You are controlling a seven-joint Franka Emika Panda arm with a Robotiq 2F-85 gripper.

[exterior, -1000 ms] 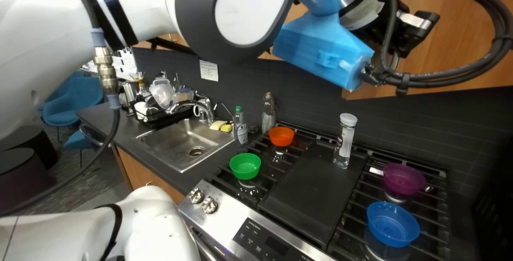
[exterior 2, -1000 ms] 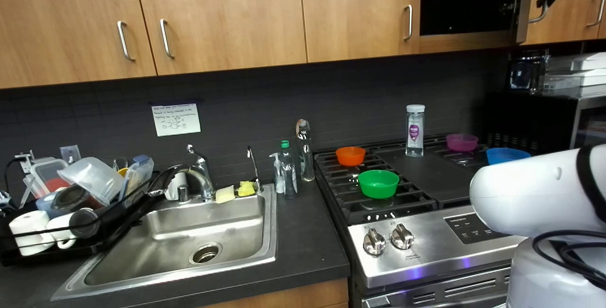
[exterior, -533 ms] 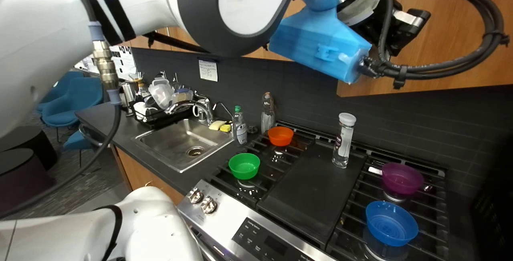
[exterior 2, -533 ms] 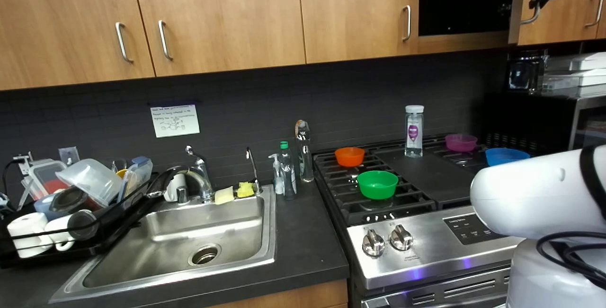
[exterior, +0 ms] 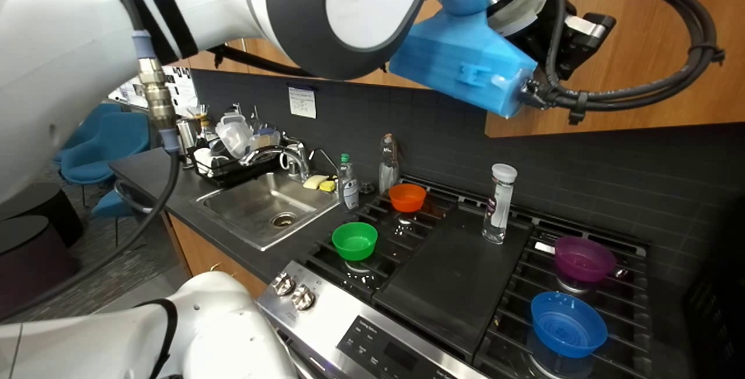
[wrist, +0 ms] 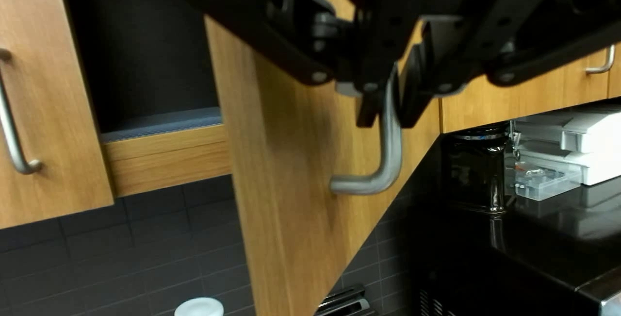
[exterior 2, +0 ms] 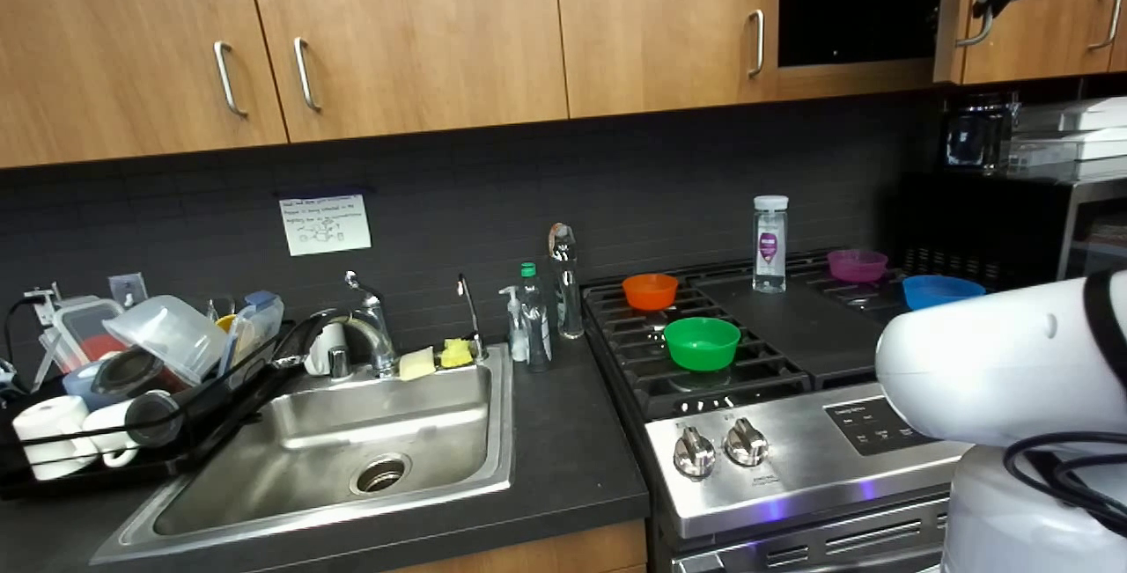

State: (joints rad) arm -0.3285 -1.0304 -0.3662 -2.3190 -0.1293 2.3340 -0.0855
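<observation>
Clasping a bent, round bar handle of brushed grey metal (wrist: 391,146): one black, linked two-finger gripper (wrist: 389,114). Fingers drawn together, one to each side of the bar and clamped on it; the lower bend of the bar shows below the fingertips.

Bearing the handle: a flat, honey-brown, wood-grained cabinet door (wrist: 291,209). Location: above a stainless and black gas stove (exterior 2: 819,467), ajar, free edge standing away from the frame, before a dark cabinet interior (exterior 2: 863,1). Contents too dark to list; a strip of grey-blue, textured shelf liner (wrist: 165,124) shows in the wrist view.

Change, last second: door and gripper shifted together. In both exterior views the door's lower corner lies further left than before; in an exterior view the dark gap reads narrower.

Significance, as judged: the door is following the handle in the closing direction, and the grip appears sound. A plain gap remains; door and frame have not met.

Unmoved below, well apart from the gripper: one clear, white-capped bottle with purple label (exterior 2: 769,247), upright; four round plastic bowls, one green (exterior 2: 702,346), one orange (exterior 2: 650,293), one purple (exterior 2: 858,267), one blue (exterior 2: 942,291).
</observation>
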